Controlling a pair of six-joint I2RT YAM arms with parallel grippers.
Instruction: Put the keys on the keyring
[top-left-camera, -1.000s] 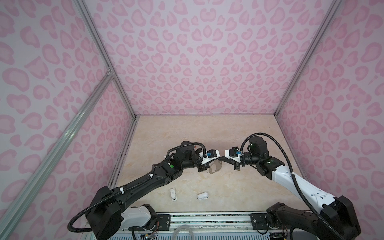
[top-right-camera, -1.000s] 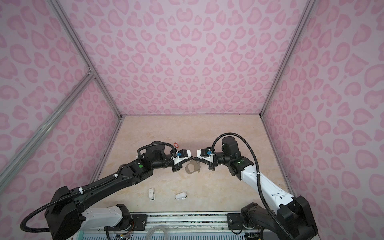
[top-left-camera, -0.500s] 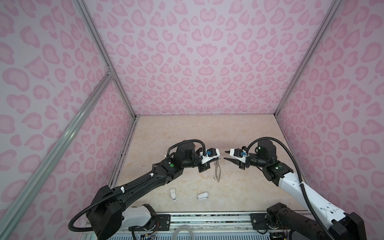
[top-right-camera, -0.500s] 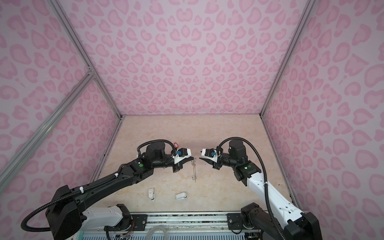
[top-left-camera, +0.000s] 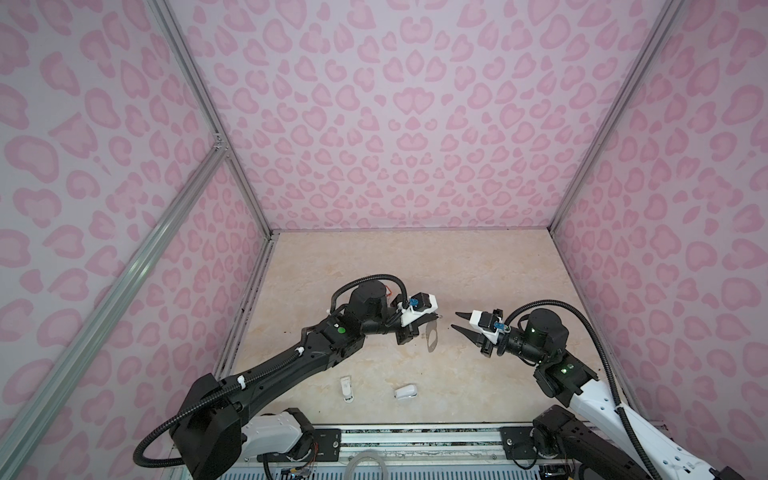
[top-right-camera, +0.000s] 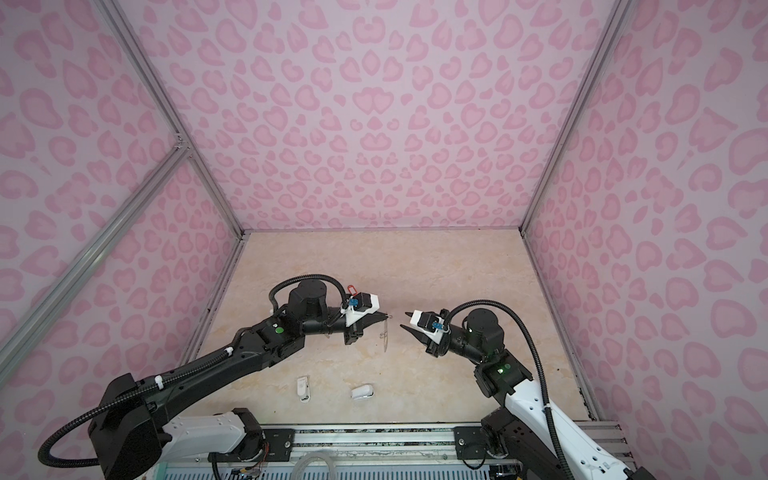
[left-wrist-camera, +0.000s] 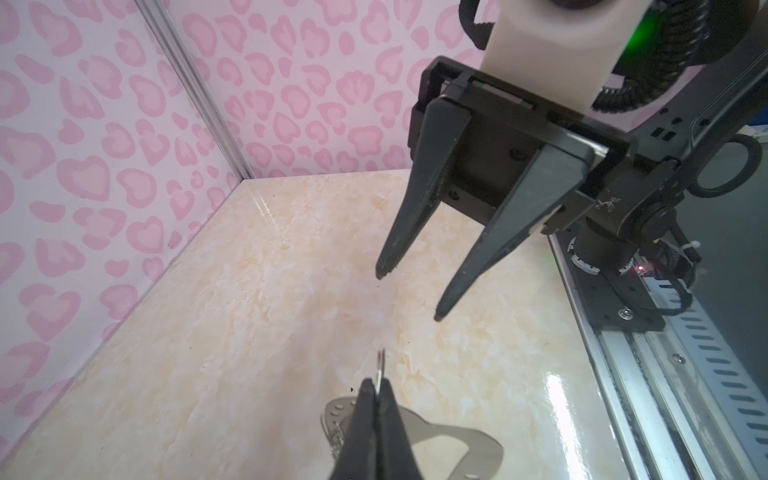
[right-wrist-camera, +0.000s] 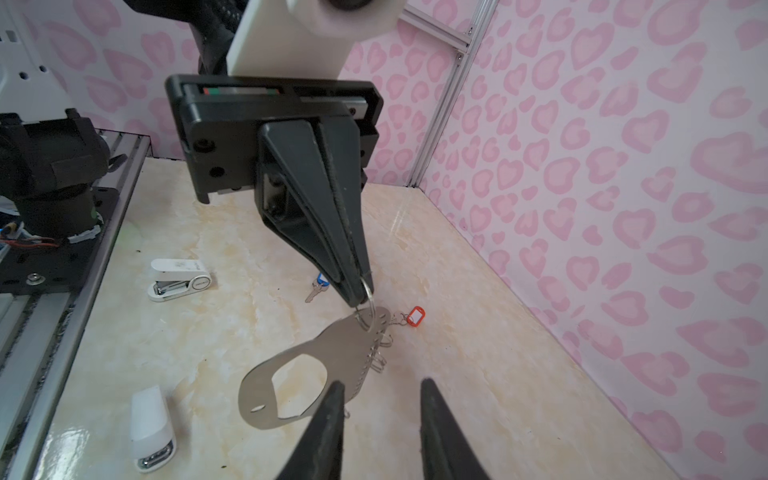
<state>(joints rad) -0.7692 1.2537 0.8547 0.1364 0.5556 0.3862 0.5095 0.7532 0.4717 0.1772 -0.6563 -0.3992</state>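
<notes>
- Left gripper clamps a wire ring of the flat grey D-shaped keyring.
- Right gripper, at 3 o'clock of it, open, empty.
- Next, probably: close right gripper on the keyring.

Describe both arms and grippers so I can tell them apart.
The left arm has a black forearm, white near the base; the right arm has a white forearm, black near the base; each has a green light, a looping black ribbed cable. The left gripper and right gripper each have two black tapering fingers on a black block, topped by a white camera mount with a blue connector.

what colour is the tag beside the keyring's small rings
The tag is orange-red, clearest in the right wrist view.
</notes>
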